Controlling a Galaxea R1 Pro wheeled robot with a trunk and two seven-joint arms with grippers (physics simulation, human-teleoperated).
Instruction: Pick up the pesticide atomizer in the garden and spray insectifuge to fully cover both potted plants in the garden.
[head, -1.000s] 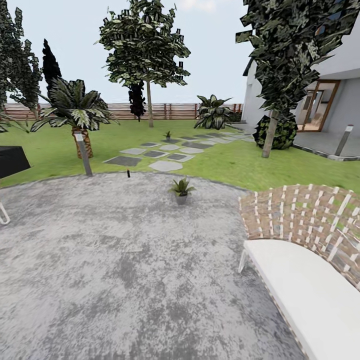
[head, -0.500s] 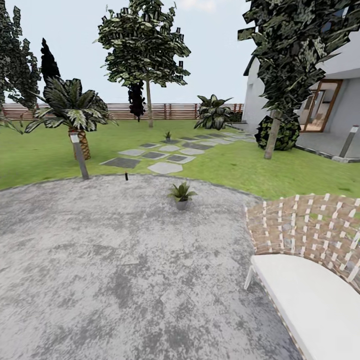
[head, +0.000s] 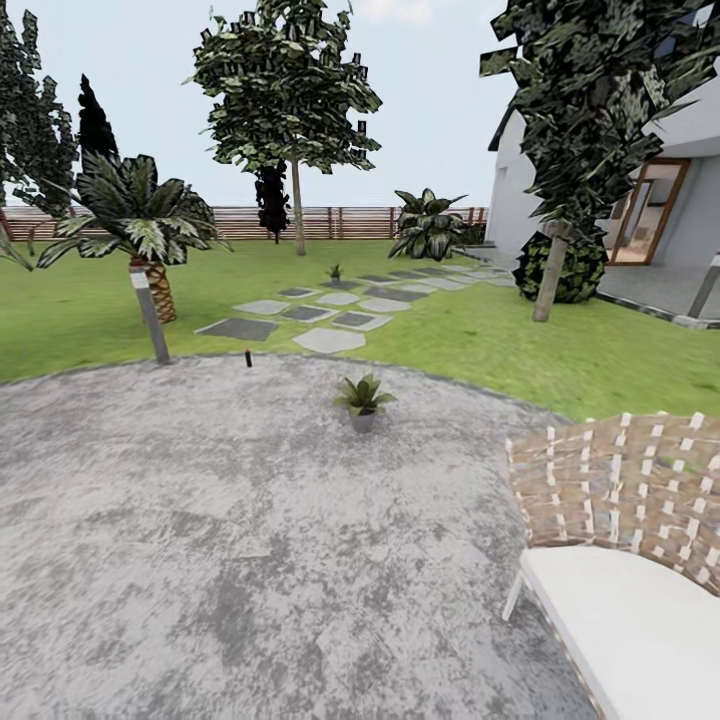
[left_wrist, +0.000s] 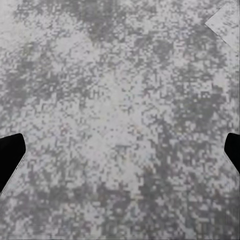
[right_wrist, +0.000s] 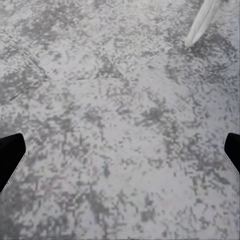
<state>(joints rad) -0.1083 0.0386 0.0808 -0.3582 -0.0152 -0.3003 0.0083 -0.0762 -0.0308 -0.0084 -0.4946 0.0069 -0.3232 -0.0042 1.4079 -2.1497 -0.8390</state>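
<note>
Both claws hang wide open and empty over the patio (head: 250, 560), the left claw (left_wrist: 120, 150) and the right claw (right_wrist: 120, 150) alike. Just inside the patio's far edge stands the atomizer (head: 248, 357); one plant (head: 362, 401) sits on the patio, the other plant (head: 335, 271) beyond among the stepping stones (head: 330, 340). Nothing seems done yet: fetching and spraying remain.

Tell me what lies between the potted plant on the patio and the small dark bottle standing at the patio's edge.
In the head view, only bare grey paving separates the potted plant from the atomizer.
</note>
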